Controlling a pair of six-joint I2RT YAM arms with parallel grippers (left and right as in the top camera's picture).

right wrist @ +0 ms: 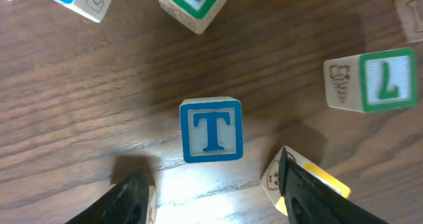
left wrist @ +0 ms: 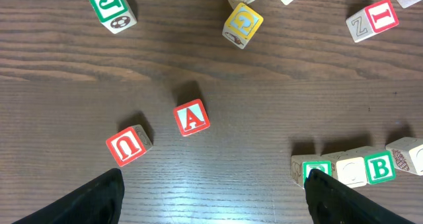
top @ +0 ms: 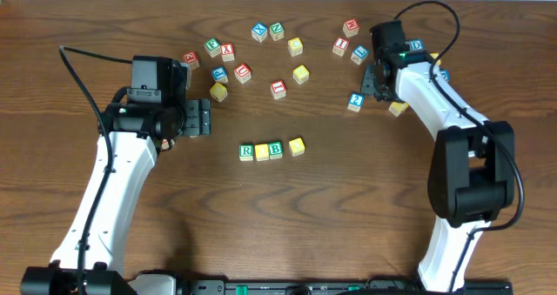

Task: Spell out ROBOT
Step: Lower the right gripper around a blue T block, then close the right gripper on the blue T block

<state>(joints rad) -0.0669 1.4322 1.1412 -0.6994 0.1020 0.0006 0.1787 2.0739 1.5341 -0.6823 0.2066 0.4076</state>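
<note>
A row of blocks lies mid-table: green R [top: 246,151], a yellow block [top: 261,152], green B [top: 275,150], and a yellow block [top: 297,146] slightly apart. The left wrist view shows this row at lower right, with the B [left wrist: 379,168]. My left gripper [top: 204,118] [left wrist: 215,204] is open and empty, left of the row; its right finger overlaps the R block [left wrist: 316,170]. My right gripper [top: 372,82] [right wrist: 215,197] is open and empty, just short of a blue T block [right wrist: 211,130] lying face up.
Several loose letter blocks are scattered across the far half of the table. A red A [left wrist: 192,117], a red U [left wrist: 127,145], a green J [left wrist: 112,7] and a yellow G [left wrist: 242,24] lie ahead of my left gripper. A yellow block [right wrist: 324,181] sits against my right finger, and a green block [right wrist: 380,78] lies to the right.
</note>
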